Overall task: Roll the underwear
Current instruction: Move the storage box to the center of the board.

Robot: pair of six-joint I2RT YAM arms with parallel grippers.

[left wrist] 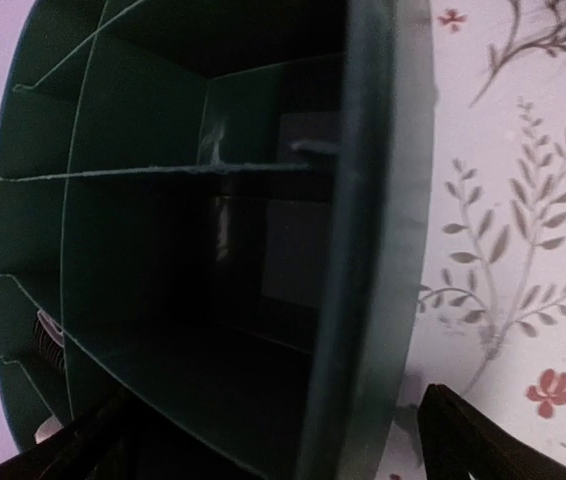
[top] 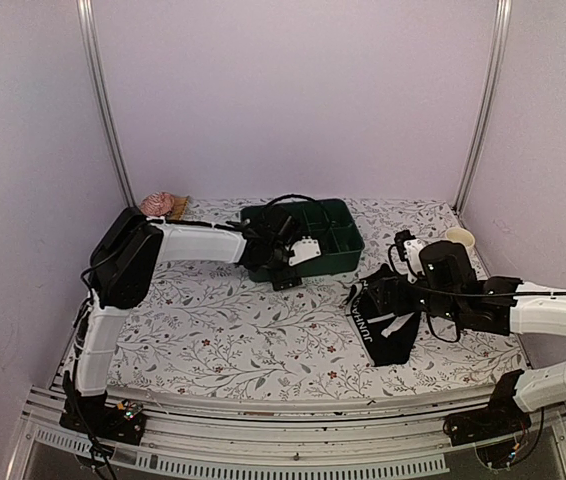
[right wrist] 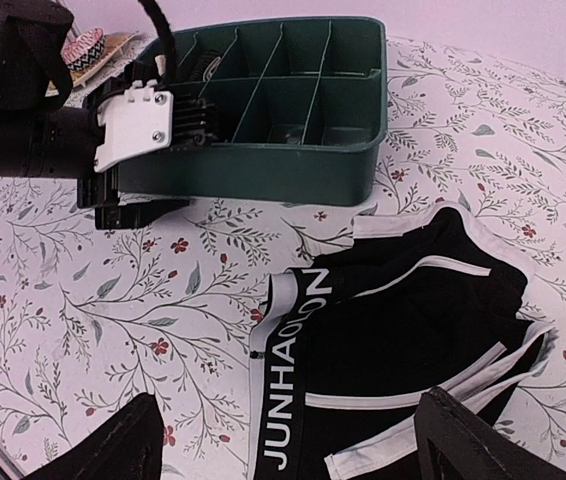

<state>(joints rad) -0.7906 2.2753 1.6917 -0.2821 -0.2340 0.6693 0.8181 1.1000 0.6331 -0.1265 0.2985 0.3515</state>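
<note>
While the left gripper (top: 283, 262) stands at the near wall of the bin (top: 338, 260), the right gripper (right wrist: 288, 400) hangs over the underwear (right wrist: 413, 320).

Left gripper: the fingers (left wrist: 473, 440) are wide apart and clamp nothing. They straddle the bin's near wall, with one finger inside the bin and the other outside, above the tablecloth (left wrist: 523, 200). Whether either finger touches the wall cannot be determined. The compartments seen from the left wrist are too dark for their contents to be read.

Right gripper: the fingers (right wrist: 113, 445) are spread apart, one to each side of the underwear, and grip nothing.

Underwear: one black pair with white stripes is visible. It lies on the tablecloth right of centre, in front of the bin and just beside the bin's near right corner. The fabric is crumpled and partly folded over itself, not rolled. The waistband, with white lettering, runs along the side nearer the left arm.

Bin: green, divided into compartments, set at the far centre of the table.
</note>
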